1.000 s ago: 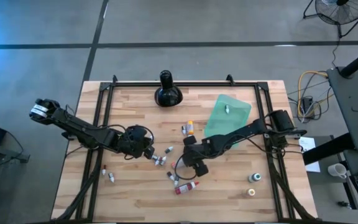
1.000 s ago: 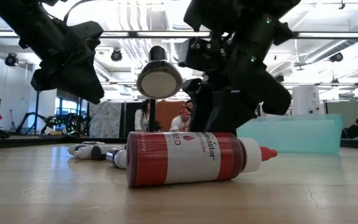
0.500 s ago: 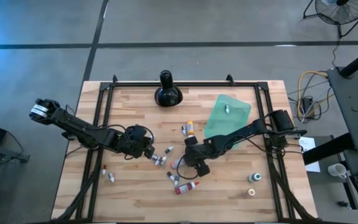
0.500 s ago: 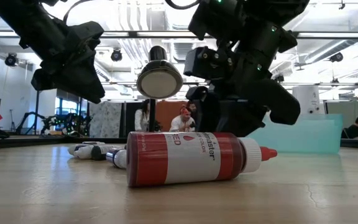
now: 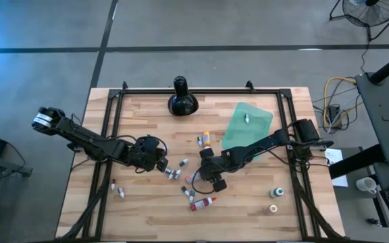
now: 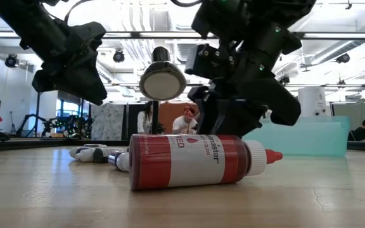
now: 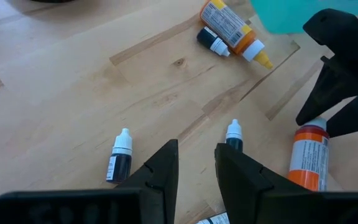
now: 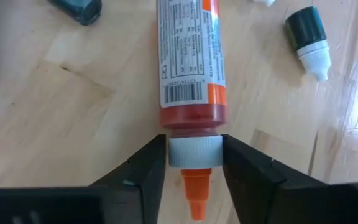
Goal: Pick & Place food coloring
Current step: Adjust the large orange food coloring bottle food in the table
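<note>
1. Wooden planks make up the table (image 5: 147,209), ringed by a black frame, with grey floor around it and a workshop with seated people behind it in the low view.
2. At 12 o'clock on the table stands a black long-necked object (image 5: 182,100); toward 2 o'clock stands a teal open bin with one tiny vial (image 5: 246,119) in it.
3. Near the centre, the right gripper (image 8: 194,163) now pinches the white cap of an orange bottle (image 8: 189,59) lying flat on the wood; both fingers (image 8: 143,169) touch the cap's sides. A second ago these fingers stood clearly wider apart.
4. In the low view the right arm's wrist sits lower and more tucked in than half a second ago, behind a red bottle (image 6: 198,159) lying on its side.
5. Beside the orange bottle lies a small dark vial with a white tip (image 8: 311,40).
6. Left of centre, at about 9 o'clock from the right gripper, the left gripper (image 7: 196,163) hovers with its fingers a narrow gap apart, holding nothing; it has not moved.
7. Just ahead of it are two small vials (image 7: 120,157), and farther off a yellow-tipped orange bottle (image 7: 234,31).
8. More bottles lie at 7 o'clock (image 5: 118,190) and 5 o'clock (image 5: 275,193).
</note>
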`<action>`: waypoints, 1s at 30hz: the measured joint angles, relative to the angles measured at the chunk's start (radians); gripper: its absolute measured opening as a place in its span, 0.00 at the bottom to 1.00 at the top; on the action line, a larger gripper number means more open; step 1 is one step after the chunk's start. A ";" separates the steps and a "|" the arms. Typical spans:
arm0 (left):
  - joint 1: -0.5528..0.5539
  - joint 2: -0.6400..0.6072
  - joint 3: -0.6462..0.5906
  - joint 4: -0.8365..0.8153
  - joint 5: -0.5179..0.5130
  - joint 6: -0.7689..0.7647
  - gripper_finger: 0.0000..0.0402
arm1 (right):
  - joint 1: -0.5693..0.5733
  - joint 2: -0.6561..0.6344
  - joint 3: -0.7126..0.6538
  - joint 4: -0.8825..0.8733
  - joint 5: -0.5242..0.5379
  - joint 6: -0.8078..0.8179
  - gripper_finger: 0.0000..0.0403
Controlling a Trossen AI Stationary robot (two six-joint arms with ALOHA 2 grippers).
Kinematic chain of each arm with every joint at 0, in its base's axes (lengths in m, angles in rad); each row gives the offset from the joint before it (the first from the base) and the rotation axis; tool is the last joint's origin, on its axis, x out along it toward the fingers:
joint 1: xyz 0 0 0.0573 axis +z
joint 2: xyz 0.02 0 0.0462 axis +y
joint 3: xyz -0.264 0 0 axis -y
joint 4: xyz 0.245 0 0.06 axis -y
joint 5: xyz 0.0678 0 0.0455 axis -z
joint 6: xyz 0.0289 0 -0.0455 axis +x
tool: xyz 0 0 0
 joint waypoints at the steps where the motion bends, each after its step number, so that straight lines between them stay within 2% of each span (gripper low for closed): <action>1: 0.000 0.000 0.000 0.000 0.000 0.000 0.20 | 0.000 0.000 0.002 0.001 0.000 0.000 0.32; 5: 0.000 0.000 0.000 0.000 0.000 0.000 0.20 | 0.000 0.000 0.007 0.003 0.000 0.000 0.26; 9: 0.000 0.000 0.000 0.000 0.001 -0.001 0.20 | 0.000 0.000 0.007 0.001 0.000 0.006 0.26; 14: 0.000 0.000 0.000 0.000 0.002 -0.002 0.20 | -0.004 -0.040 0.008 -0.099 0.014 0.157 0.28; 16: 0.000 0.000 0.000 0.000 0.002 -0.005 0.20 | -0.009 -0.064 0.029 -0.215 0.015 0.260 0.28; 21: 0.000 0.000 0.000 0.000 0.001 -0.004 0.20 | -0.028 -0.075 0.166 -0.659 -0.035 0.476 0.26; 26: 0.000 0.000 0.000 0.000 -0.028 0.012 0.20 | -0.052 -0.072 0.283 -0.938 -0.258 0.613 0.26; 30: 0.000 0.000 0.000 0.000 -0.045 0.019 0.20 | -0.066 -0.072 0.317 -1.099 -0.378 0.735 0.26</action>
